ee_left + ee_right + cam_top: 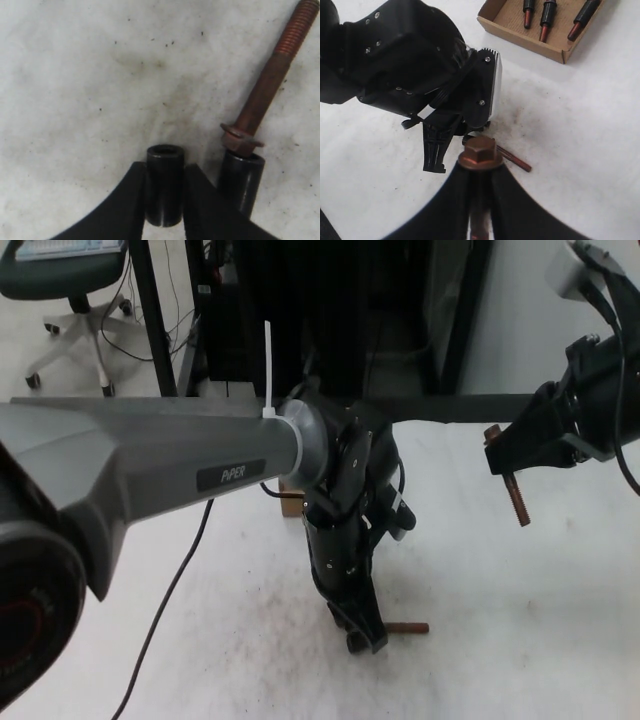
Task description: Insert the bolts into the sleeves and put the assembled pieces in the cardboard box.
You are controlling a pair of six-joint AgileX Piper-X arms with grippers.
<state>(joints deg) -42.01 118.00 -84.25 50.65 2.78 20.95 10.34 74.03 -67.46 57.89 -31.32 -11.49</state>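
- Down at the middle of the white surface [520, 640], we are gripping a black sleeve [164, 195] in our left pincer [165, 171], with the two dark fingers [120, 210] pressing on its opposite sides.
- We are seeing the black sleeve's open end pointing away from the pincer; whether it is touching the surface, we cannot tell.
- Just beside the gripped one, a second sleeve [241, 182] is resting on the surface, partly hidden behind one finger.
- A loose bolt [265, 85], coppery in colour, is lying on the surface with its hex head touching the second sleeve's open end and its threaded shank pointing away, so it is not sitting inside.
- Over the far right of the surface, we are holding our right pincer [480, 169] raised above it, closed on a held bolt [480, 151] just under the hex head.
- In the high view that bolt's shank is hanging down from the pincer at a slight tilt, clear of the surface.
- Beyond the left arm, toward the far side, the cardboard box [520, 37] is sitting open on the surface, apart from the gripped sleeve.
- Three assembled pieces [547, 15] are lying side by side in the box, each a dark sleeve with a coppery tip sticking out.
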